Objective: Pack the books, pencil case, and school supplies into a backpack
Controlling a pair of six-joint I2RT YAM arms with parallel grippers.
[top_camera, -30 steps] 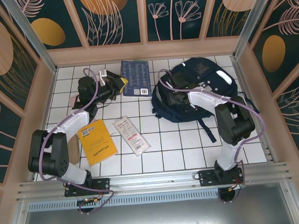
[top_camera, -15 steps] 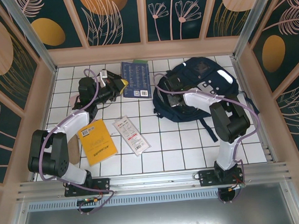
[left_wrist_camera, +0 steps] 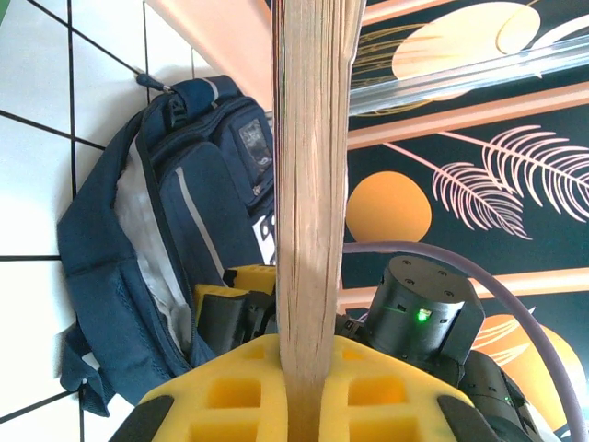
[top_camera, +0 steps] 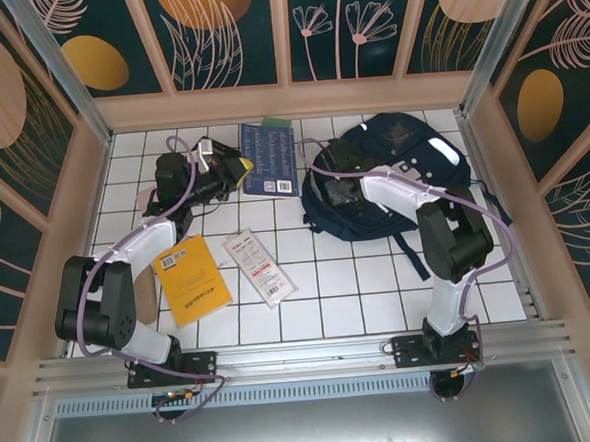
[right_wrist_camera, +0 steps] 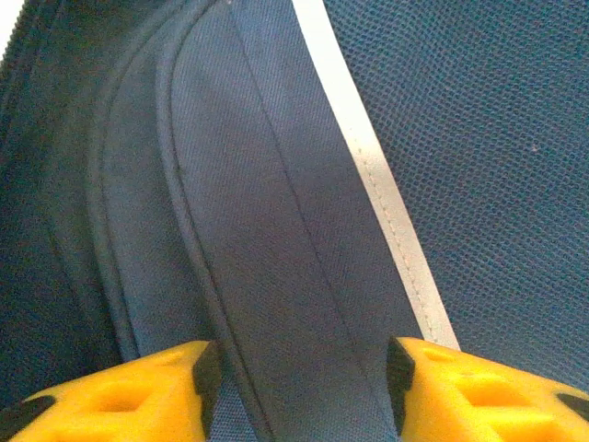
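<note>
Three books (top_camera: pixel 269 157), one white packet (top_camera: pixel 261 267), one backpack (top_camera: pixel 421 143).

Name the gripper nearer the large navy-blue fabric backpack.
Right. The right gripper is at the backpack, fingers either side of its fabric; the left gripper is off to its left, clamped on a thin navy blue book.

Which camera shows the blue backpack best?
The top external view: the whole backpack lies in frame. The left wrist view shows part of it beside a book held edge-on; the right wrist view shows close-up fabric and a white stripe.
</note>
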